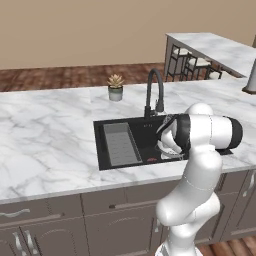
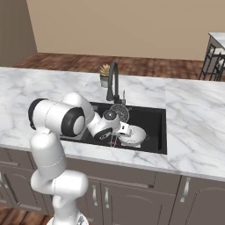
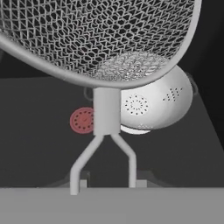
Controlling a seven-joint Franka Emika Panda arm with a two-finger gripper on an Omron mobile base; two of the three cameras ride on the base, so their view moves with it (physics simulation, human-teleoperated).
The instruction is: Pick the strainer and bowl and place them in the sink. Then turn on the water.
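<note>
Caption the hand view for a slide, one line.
Gripper open at the strainer's wire handle, strainer in the black sink, above a white perforated dome and red drain.

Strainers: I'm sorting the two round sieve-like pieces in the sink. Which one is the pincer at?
The silver wire-mesh strainer, with the pincer open at its thin wire handle. The white perforated dome lies loose beneath it on the sink floor.

A marble counter (image 1: 50, 135) bears a potted plant (image 1: 115, 87) behind the sink (image 1: 102, 145).
</note>
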